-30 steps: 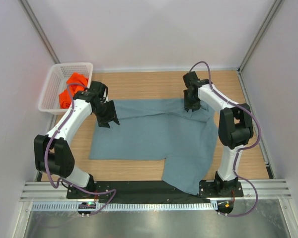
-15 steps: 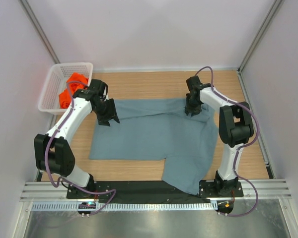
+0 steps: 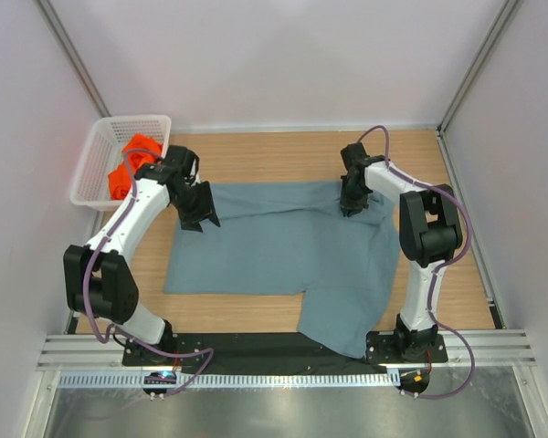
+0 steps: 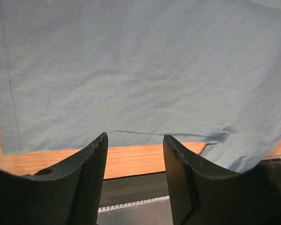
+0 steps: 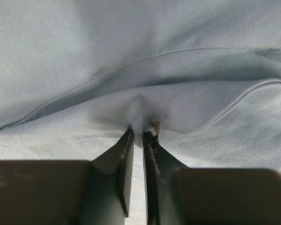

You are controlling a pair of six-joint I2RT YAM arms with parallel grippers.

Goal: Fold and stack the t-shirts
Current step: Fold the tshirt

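The grey-blue t-shirt point(image 3: 283, 242) lies spread across the wooden table, its near right part hanging over the front edge. The orange t-shirt point(image 3: 132, 164) sits bunched in the white basket at the far left. My left gripper point(image 3: 201, 217) is open and empty over the shirt's far left corner; the left wrist view shows the cloth point(image 4: 140, 70) beyond the spread fingers point(image 4: 91, 173). My right gripper point(image 3: 350, 203) is shut on a pinch of the grey-blue shirt point(image 5: 140, 70) at its far right edge, cloth bunched between the fingertips point(image 5: 126, 154).
The white lattice basket point(image 3: 99, 146) stands at the far left corner against the wall. A black strip and metal rail point(image 3: 256, 351) run along the table's near edge. White walls close in on three sides.
My right gripper has moved down over the shirt's far right edge, pinching cloth. My left gripper has barely moved.
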